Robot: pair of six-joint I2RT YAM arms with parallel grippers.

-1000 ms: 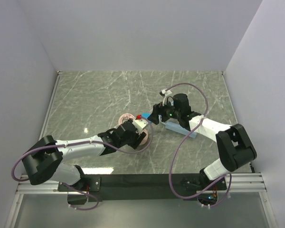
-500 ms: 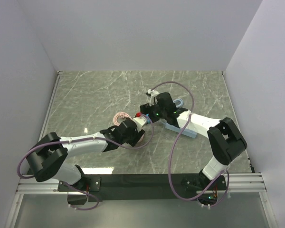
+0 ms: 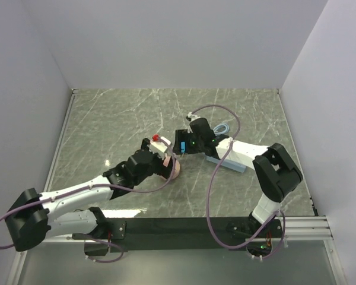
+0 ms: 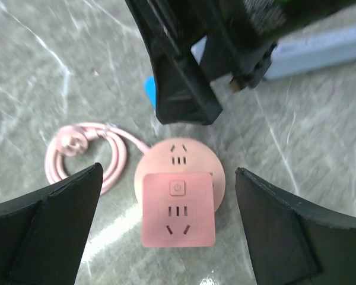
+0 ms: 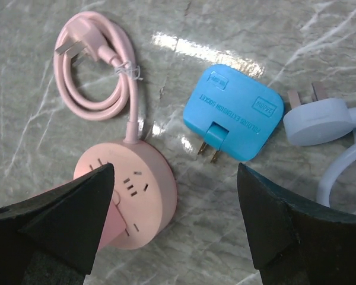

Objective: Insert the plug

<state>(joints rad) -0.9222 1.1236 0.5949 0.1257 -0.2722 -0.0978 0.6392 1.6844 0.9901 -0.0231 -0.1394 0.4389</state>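
The blue plug lies flat on the table with its two prongs pointing at the pink socket. It is a small blue patch in the top view and a sliver in the left wrist view. My right gripper is open and empty, hovering above the plug and the socket's rim, and also shows in the top view. My left gripper is open and empty, straddling the pink cube socket from above without touching it. It sits left of the plug in the top view.
The socket's pink cord lies coiled beside it. The pale-blue power strip lies under the right forearm, with its pale plug and cord next to the blue plug. The right gripper's black body hangs close above the socket.
My right gripper has moved left from over the power strip to above the blue plug. My left arm has pulled back left and now looks down on the pink socket.
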